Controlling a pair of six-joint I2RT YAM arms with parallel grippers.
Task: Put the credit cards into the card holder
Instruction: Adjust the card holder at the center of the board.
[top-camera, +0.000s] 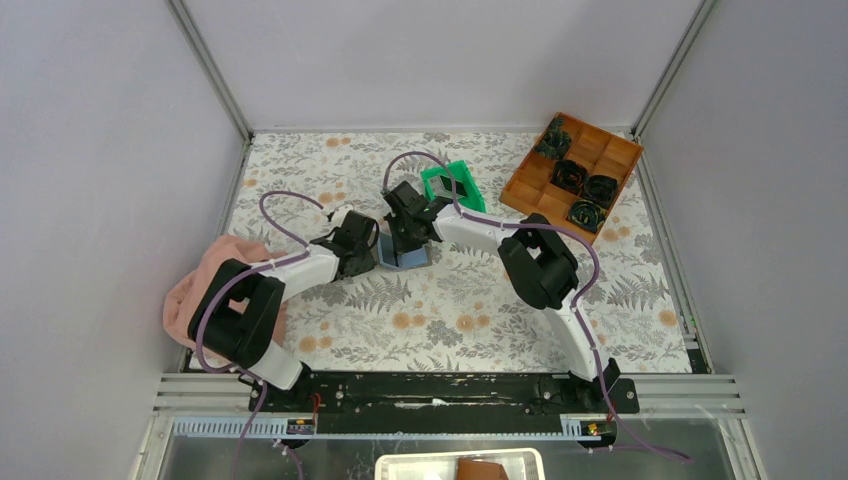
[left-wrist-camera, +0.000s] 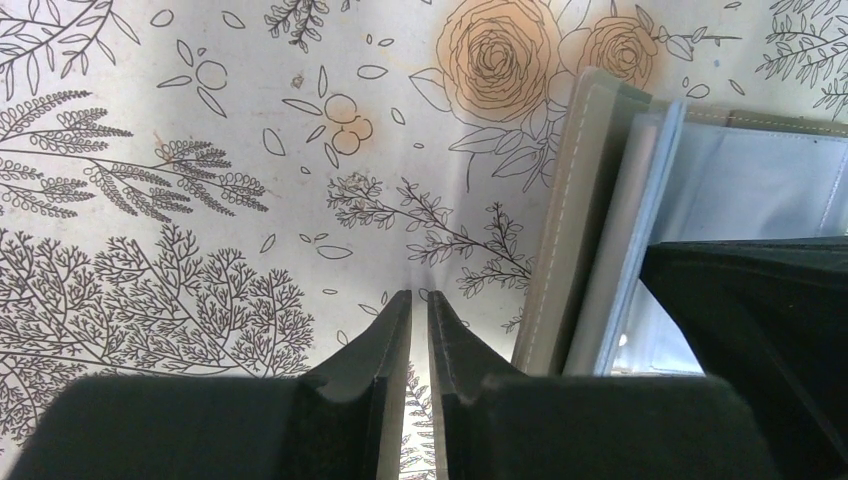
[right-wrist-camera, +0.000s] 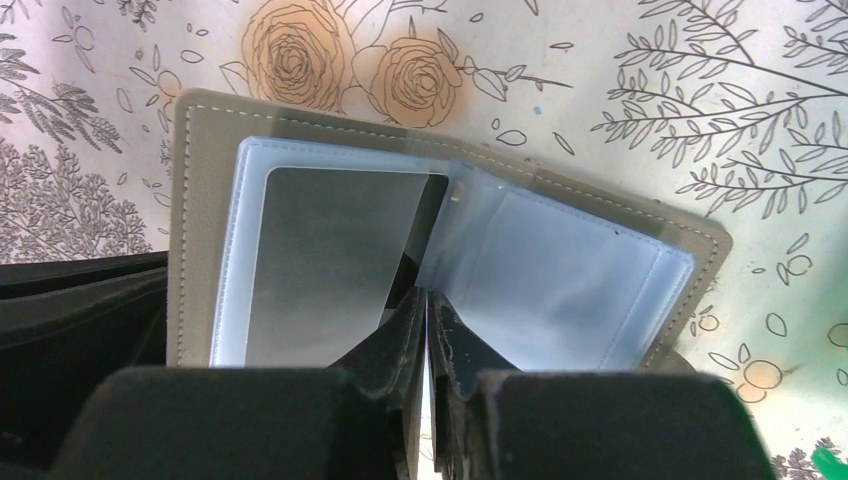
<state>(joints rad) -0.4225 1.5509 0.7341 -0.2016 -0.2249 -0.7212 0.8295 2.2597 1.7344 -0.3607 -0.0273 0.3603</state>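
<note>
Jaws of the right gripper (right-wrist-camera: 426, 293) stood pressed almost together, their tips at the middle fold of the open card holder (right-wrist-camera: 195, 230). Whether they pinched anything could not be told. A silvery credit card (right-wrist-camera: 320, 260) sat in one clear sleeve, its edge just beside those tips. The left gripper (left-wrist-camera: 420, 297) was likewise nearly closed and empty above the floral table (left-wrist-camera: 250, 200), with the holder's grey edge just beside it.

Bright, even light washed the table (top-camera: 450, 330); on it, card holder (right-wrist-camera: 560, 270) sleeves glared pale, near foregrounds blurred.
</note>
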